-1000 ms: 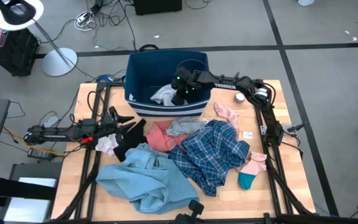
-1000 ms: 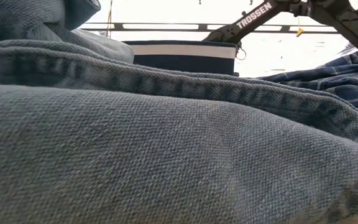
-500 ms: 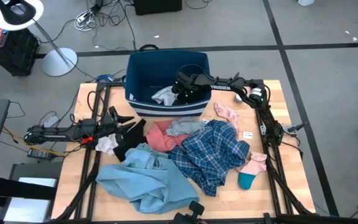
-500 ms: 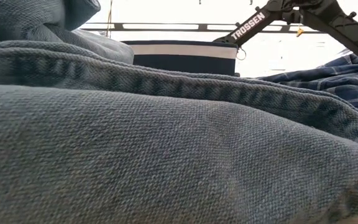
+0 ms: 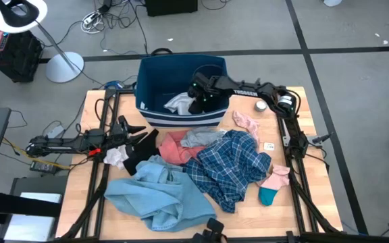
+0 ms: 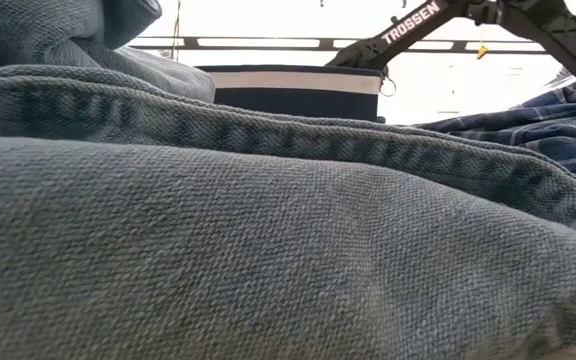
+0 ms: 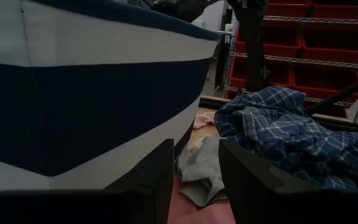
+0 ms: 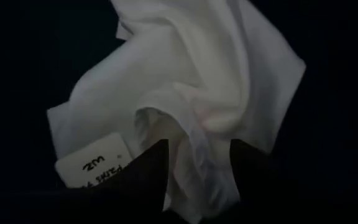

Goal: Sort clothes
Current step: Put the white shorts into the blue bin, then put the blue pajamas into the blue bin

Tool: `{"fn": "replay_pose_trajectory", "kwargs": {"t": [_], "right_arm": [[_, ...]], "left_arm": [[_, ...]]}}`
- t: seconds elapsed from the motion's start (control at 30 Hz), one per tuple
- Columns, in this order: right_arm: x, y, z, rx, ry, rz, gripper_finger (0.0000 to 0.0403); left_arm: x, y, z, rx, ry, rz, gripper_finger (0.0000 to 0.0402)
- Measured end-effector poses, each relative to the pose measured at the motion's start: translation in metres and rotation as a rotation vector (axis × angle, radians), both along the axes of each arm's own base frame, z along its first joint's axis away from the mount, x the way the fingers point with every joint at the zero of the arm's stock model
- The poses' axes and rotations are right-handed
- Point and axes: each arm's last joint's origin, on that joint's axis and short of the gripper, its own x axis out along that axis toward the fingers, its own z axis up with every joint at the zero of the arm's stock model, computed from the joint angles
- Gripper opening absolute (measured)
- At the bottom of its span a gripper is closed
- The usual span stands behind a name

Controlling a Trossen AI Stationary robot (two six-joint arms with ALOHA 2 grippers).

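My right gripper (image 5: 198,101) hangs inside the navy bin (image 5: 154,74), pointing steeply down, open. A white garment (image 8: 185,81) lies crumpled on the bin's floor, and a fold of it sits between the fingers. The other clothes are heaped on the table: a light-blue piece (image 5: 157,196), a blue plaid shirt (image 5: 231,165), a coral item (image 5: 174,148), a grey one (image 5: 201,137), a black one (image 5: 140,152), a pink sock (image 5: 247,123) and a teal-and-pink sock (image 5: 272,185). My left gripper (image 5: 140,131) rests level and open at the table's left, facing the pile. My right gripper stands open, from above, with its fingers (image 8: 148,171) either side of a fold of the white garment (image 8: 194,134) beside its label. Whether they touch the cloth I cannot tell. The garment lies on the bin's floor, slack.
A small round tin (image 5: 260,105) and a small white card (image 5: 269,146) lie near the table's right edge. The bin stands at the table's far edge. The light-blue cloth (image 6: 268,250) fills most of the low view. Bare wood shows at the near right corner.
My right arm has dipped a little over the bin and come back up to about where it was. The white garment lies in the bin in the same spot. The pile on the table has not moved.
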Motion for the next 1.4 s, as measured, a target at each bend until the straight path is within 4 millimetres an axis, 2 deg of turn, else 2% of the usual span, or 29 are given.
{"fn": "replay_pose_trajectory", "kwargs": {"t": [0.17,0.43,0.73,0.97,1.07,1.17,1.4], "right_arm": [[-0.008,0.004,0.028,-0.031,-0.045,0.010,0.0195],[-0.030,0.019,0.091,-0.091,-0.180,0.043,0.0194],[-0.066,0.052,0.166,-0.200,-0.349,0.102,0.0191],[-0.100,0.078,0.211,-0.304,-0.440,0.107,0.0173],[-0.116,0.085,0.223,-0.321,-0.453,0.106,0.0166],[-0.132,0.092,0.225,-0.326,-0.463,0.103,0.0163],[-0.177,0.112,0.199,-0.294,-0.492,0.061,0.0162]], "left_arm": [[0.000,0.000,0.000,0.000,0.000,0.000,0.0133],[0.000,0.000,0.000,0.000,0.000,0.000,0.0133],[0.000,0.000,0.000,0.000,0.000,0.000,0.0133],[0.000,0.000,0.000,0.000,0.000,0.000,0.0133],[0.000,0.000,0.000,0.000,0.000,0.000,0.0133],[0.000,0.000,0.000,0.000,0.000,0.000,0.0133],[0.000,0.000,0.000,0.000,0.000,0.000,0.0133]]}}
